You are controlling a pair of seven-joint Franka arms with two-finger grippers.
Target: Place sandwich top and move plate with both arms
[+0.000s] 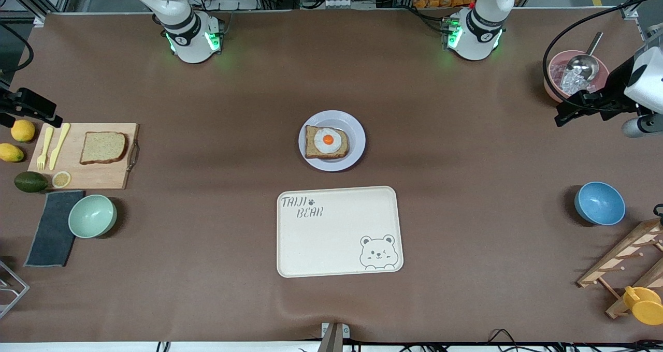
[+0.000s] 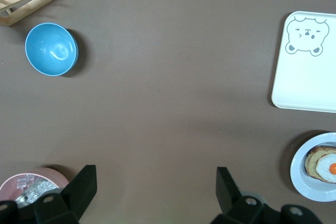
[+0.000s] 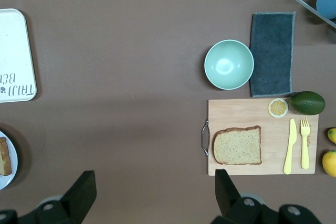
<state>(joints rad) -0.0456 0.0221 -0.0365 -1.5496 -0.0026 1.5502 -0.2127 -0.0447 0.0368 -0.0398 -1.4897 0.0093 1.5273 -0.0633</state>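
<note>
Our left gripper (image 2: 152, 192) hangs open over bare table near the pink bowl (image 2: 31, 182). Our right gripper (image 3: 152, 192) hangs open too. The sandwich top (image 3: 237, 145) lies on the cutting board (image 3: 262, 119). The plate (image 1: 332, 141) sits mid-table, just farther than the tray (image 1: 339, 231).
</note>
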